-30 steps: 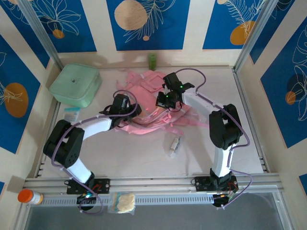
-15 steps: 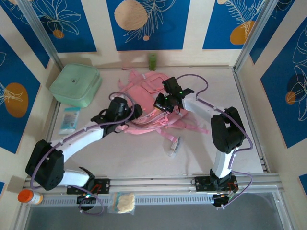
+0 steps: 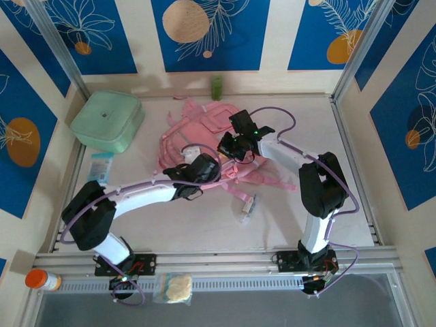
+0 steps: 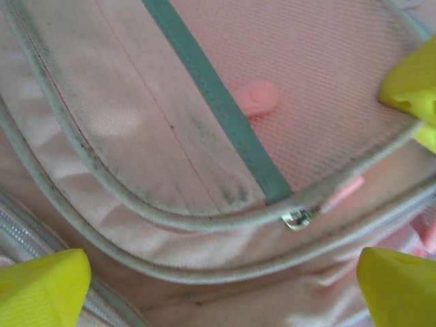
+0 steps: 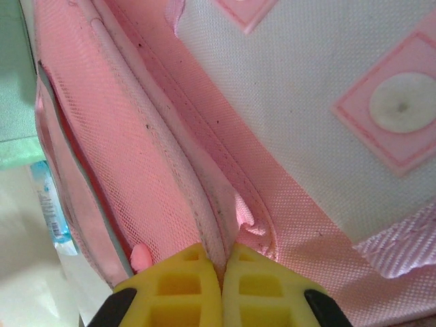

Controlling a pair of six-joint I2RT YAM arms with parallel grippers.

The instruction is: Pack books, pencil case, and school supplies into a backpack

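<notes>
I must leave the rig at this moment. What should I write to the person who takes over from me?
Left gripper: open, low over the backpack; the zip slider is just ahead of its fingers, not gripped.
Right gripper: shut on a seam of the backpack, pinching the fabric.
Supplies: the clear-grey piece lies on the table in front of the backpack; the white and light-blue packet lies at the left edge, near the mint-green box.
Done: the bag is held. Whether the books are inside cannot be told.
Left: probably work the zip, then pack both loose items.
</notes>
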